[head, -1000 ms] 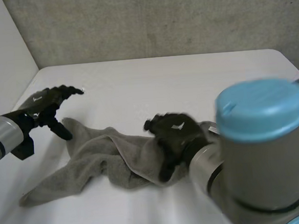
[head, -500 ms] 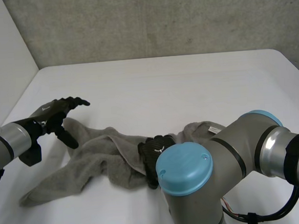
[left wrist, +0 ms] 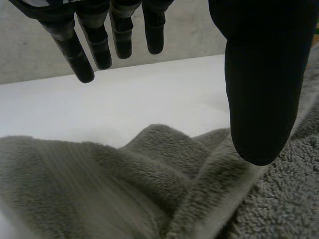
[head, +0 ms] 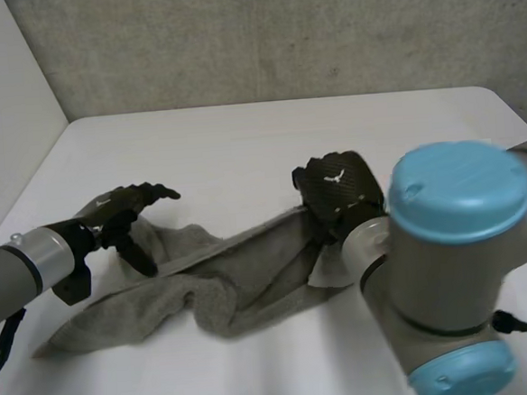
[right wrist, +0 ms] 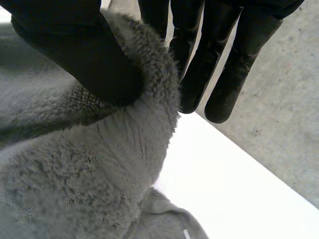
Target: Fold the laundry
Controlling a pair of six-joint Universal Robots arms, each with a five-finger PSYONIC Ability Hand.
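Note:
A grey towel [head: 206, 278] lies crumpled across the near half of the white table [head: 269, 143]. My right hand [head: 340, 188] has an edge of the towel [right wrist: 124, 144] pinched between thumb [right wrist: 75, 50] and fingers [right wrist: 219, 64] and holds it lifted off the table, so the cloth stretches down toward the left. My left hand [head: 124, 212] hovers open just above the towel's far left corner, fingers [left wrist: 94, 35] straight and thumb [left wrist: 259, 84] apart, holding nothing. The towel [left wrist: 124, 184] lies bunched under that palm.
The table's left edge runs along a white wall [head: 4, 107], and a grey wall [head: 279, 34] stands behind the far edge. My right arm's large joint with its blue cap [head: 458, 193] fills the near right of the head view.
My right hand has closed on the towel's edge and risen up and to the right with it, pulling the cloth taut. My left hand has drifted slightly right, over the towel's corner.

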